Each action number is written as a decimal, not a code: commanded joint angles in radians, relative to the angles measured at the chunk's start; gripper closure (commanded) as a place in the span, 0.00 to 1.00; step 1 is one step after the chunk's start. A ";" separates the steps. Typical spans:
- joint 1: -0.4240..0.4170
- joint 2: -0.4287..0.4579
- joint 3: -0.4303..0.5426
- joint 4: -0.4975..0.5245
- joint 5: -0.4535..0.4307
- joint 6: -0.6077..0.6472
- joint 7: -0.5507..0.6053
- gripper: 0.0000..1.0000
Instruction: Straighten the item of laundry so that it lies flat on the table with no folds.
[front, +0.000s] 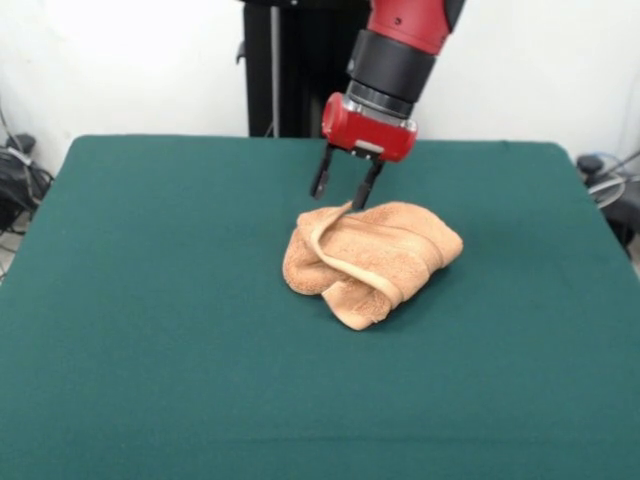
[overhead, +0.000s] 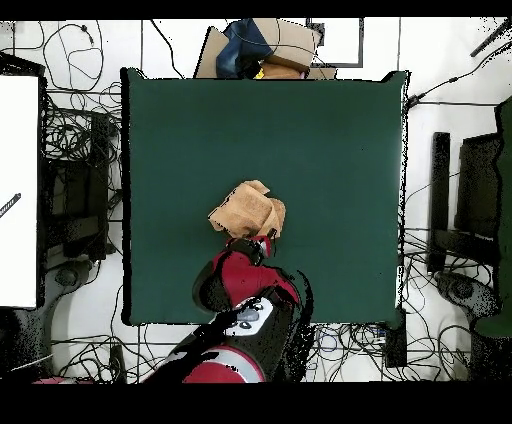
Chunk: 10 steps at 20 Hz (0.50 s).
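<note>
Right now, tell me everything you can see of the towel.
The towel is peach-orange terry with a paler hemmed edge. It lies bunched in a thick, folded heap near the middle of the green table, with one hemmed edge curling up and over the top. The gripper stands at its far edge, jaws apart, one tip at the raised hem. Nothing else touches it.

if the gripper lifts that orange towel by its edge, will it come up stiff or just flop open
Likely floppy: the towel lies crumpled in soft, rounded folds, so it should drape and partly unfold when lifted. It probably weighs little for its bulk, being loose terry. Its nap may cling slightly to the table, so dragging could bunch it. The gripper sits at its far edge, jaws apart.
</note>
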<state>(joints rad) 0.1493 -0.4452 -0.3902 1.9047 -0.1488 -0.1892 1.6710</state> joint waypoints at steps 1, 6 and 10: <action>0.023 0.030 0.031 -0.049 -0.009 -0.014 0.121 0.00; 0.005 0.018 0.059 -0.041 -0.019 -0.001 0.122 0.00; -0.025 -0.007 0.104 -0.022 -0.033 0.008 0.130 0.00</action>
<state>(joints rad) 0.1441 -0.4443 -0.3893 1.9047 -0.1488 -0.1892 1.6710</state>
